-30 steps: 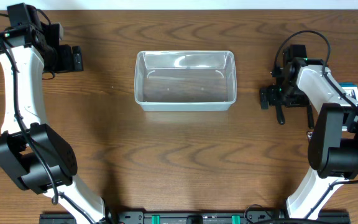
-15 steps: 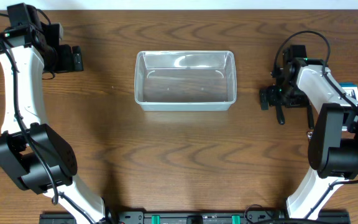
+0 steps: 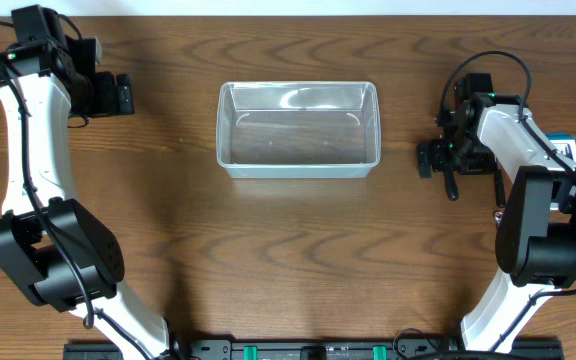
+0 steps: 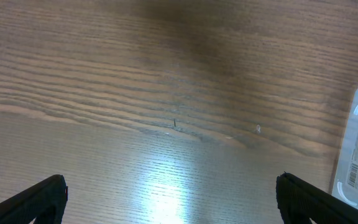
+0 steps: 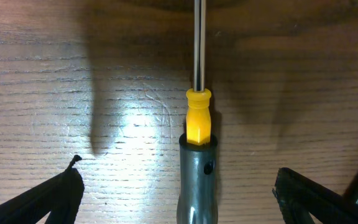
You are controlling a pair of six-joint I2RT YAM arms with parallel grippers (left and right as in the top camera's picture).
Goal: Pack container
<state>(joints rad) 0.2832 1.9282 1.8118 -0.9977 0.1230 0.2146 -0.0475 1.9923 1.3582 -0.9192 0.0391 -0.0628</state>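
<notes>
The right fingers [image 5: 48, 199], spread wide and empty either side of the screwdriver [image 5: 197, 162] on the bench [image 3: 298, 250], were best lowered squarely and closed on its handle behind the yellow collar [image 5: 198, 118]; the clear container [image 3: 298, 128] sat empty mid-bench, well apart; the left fingers [image 4: 36, 196] were likewise parted, holding nothing.

Overhead view: you see a dark brown wooden table [image 3: 288, 260] with wavy grain filling the frame; 1 narrow pale strip [image 3: 368, 6] runs along the top edge. Left wrist view: white glare [image 4: 166, 180] brightens the wood at lower centre.
</notes>
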